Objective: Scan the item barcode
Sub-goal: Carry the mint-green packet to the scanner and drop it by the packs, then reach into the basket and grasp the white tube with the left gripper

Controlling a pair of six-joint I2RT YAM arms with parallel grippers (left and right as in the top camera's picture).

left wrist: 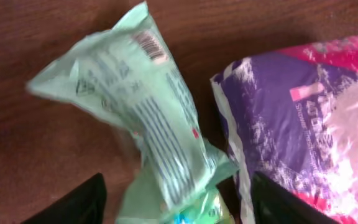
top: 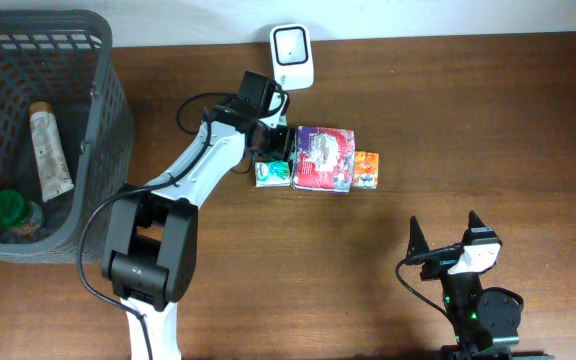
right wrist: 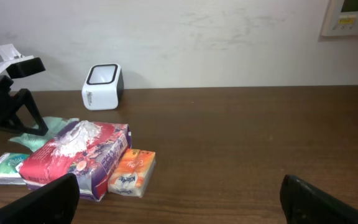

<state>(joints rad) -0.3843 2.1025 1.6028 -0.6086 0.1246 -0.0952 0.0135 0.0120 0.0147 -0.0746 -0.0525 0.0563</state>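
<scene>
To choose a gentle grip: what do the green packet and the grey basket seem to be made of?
Green packet: thin plastic film, it seems, slightly glossy; it is crinkled, with printed text and a crimped end.
Grey basket: probably hard moulded plastic, matt; its walls form a regular open lattice.
</scene>
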